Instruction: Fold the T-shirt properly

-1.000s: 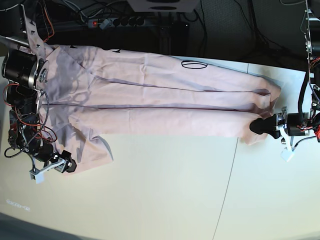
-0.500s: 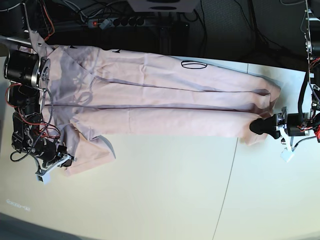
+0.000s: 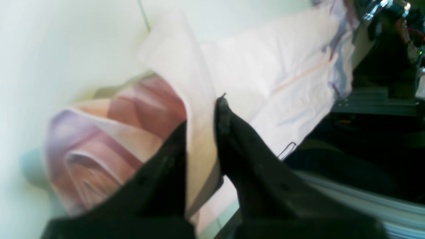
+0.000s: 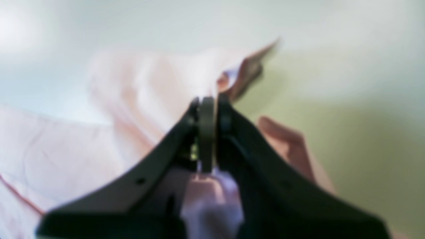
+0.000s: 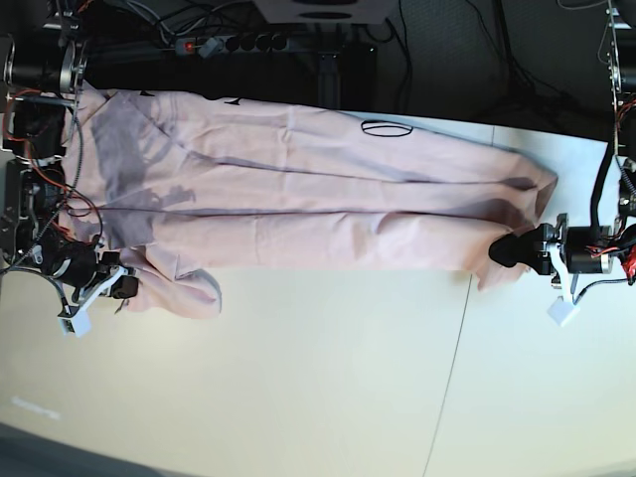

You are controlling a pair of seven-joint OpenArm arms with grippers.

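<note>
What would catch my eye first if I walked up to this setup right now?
The long pale pink T-shirt stretched across the far side of the white table. At each end a black gripper pinches it: the left gripper on the base view's right, the right gripper on its left.

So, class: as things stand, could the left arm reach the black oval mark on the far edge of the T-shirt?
Probably not right now. The left gripper is shut on the T-shirt at the near edge, so it isn't free. The oval mark lies uncovered on the far side; nothing blocks it, but the gripper would need to let go first.
</note>
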